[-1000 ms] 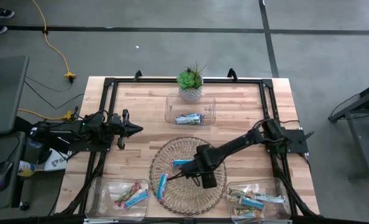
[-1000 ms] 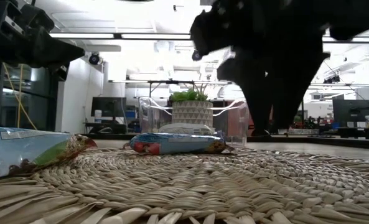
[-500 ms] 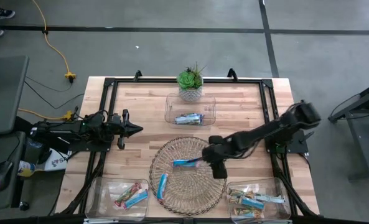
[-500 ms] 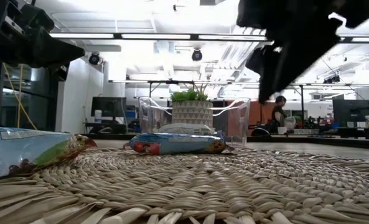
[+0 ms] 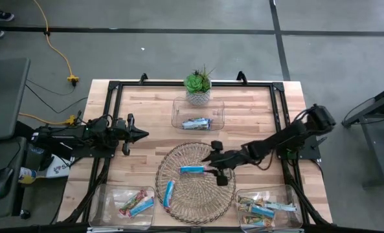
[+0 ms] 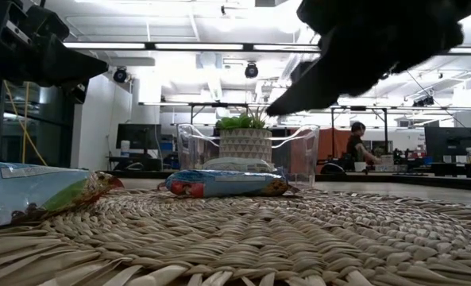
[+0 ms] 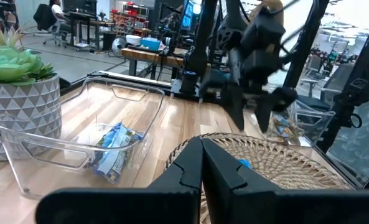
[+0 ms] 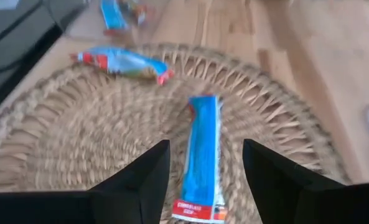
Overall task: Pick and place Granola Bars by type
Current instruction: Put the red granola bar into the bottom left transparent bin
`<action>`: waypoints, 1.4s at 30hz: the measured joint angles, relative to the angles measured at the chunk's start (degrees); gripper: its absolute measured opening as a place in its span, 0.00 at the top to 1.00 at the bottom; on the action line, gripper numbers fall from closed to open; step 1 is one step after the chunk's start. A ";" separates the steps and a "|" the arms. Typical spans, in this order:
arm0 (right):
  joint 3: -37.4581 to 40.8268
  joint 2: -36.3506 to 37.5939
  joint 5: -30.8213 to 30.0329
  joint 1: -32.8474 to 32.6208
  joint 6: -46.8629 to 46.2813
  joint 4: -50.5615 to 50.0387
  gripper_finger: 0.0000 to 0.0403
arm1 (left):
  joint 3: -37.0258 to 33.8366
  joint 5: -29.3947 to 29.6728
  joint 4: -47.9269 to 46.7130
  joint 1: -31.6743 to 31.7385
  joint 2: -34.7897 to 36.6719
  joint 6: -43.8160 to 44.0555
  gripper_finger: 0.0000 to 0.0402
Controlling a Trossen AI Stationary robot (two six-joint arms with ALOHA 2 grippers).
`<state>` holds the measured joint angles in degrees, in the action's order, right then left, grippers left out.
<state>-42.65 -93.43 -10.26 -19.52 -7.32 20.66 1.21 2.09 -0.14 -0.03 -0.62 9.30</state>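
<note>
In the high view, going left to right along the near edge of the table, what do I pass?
Left clear bin with bars → blue bar on the wicker tray → right clear bin with bars. The right end effector, fingers open, hangs above the tray, farther back.

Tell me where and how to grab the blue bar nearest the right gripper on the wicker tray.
Grip the blue bar across its narrow middle, coming down from above. It lies flat on the wicker tray, lengthwise between the open right gripper's fingers, so the jaws should straddle its long edges.
</note>
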 joint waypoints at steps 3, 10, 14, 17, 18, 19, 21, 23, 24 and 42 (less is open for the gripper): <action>-2.02 -3.41 1.76 0.45 -0.08 0.04 0.53 | 0.00 0.02 0.00 0.00 0.02 0.00 1.00; -6.96 -9.48 5.13 1.50 -0.05 0.16 0.47 | -0.01 0.02 0.00 0.02 0.02 0.02 1.00; -9.12 -12.59 6.55 1.63 0.04 -0.35 0.43 | 0.00 0.02 0.00 0.02 0.02 0.01 1.00; -9.87 -13.85 5.92 1.63 -0.07 -0.32 0.41 | -0.01 0.02 0.00 0.01 0.01 0.01 1.00; -10.11 -14.24 5.27 1.63 -0.12 -0.24 0.40 | -0.02 0.02 0.00 0.01 0.00 0.01 1.00; -10.23 -14.48 4.52 1.63 -0.15 -0.12 0.40 | -0.02 0.02 0.00 0.02 0.00 0.02 1.00; -10.17 -14.79 3.65 1.65 -0.13 -0.42 0.40 | -0.02 0.02 0.00 0.00 0.02 0.02 1.00; -10.17 -15.01 3.28 1.82 -0.31 -0.31 0.40 | -0.01 0.01 0.00 0.02 0.00 0.02 1.00; -10.17 -15.01 3.32 1.89 -0.72 -0.62 0.40 | -0.02 0.02 0.00 0.01 0.02 0.01 1.00; -10.17 -15.04 2.88 2.66 -1.28 -1.13 0.40 | -0.02 0.02 0.00 0.01 0.02 0.01 1.00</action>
<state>-52.82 -108.47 -7.38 -16.86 -8.59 19.53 1.19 2.11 -0.14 -0.02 -0.60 9.31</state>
